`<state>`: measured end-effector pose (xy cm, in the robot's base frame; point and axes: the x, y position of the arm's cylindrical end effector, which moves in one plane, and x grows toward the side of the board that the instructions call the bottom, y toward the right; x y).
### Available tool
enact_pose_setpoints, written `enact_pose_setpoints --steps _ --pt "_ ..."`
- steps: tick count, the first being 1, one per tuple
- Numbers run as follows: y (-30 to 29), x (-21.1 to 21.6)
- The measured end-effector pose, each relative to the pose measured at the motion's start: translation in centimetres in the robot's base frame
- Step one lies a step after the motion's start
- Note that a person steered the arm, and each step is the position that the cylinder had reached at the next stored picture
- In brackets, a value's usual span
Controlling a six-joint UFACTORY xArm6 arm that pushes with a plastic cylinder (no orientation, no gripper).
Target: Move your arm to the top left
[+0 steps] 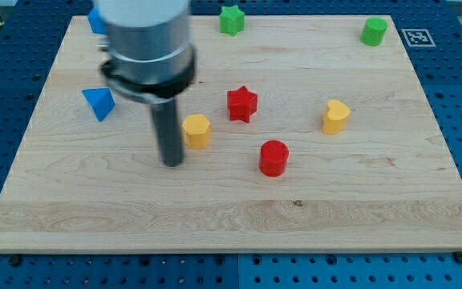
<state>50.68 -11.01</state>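
My dark rod comes down from the grey arm body at the view's upper left, and my tip (172, 163) rests on the wooden board (231, 217) left of centre. It is just left of and slightly below the yellow hexagonal block (196, 130), close to it; I cannot tell if they touch. A blue triangular block (99, 103) lies to the tip's upper left. Another blue block (95, 20) shows at the top left, partly hidden behind the arm.
A red star block (242, 103) and a red cylinder (273, 157) sit near the middle. A yellow rounded block (335, 116) is at the right. A green star (231, 19) and a green cylinder (374, 31) stand along the top edge.
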Motion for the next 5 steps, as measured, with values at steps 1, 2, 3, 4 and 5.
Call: enact_pose_setpoints --steps 1,2,3,4,5 --pt "-8.9 -1.6" --pt "-13.5 -6.8" --pt "-12.2 -8.6" --pt "-7.9 -10.7" --pt "-4.2 -11.8"
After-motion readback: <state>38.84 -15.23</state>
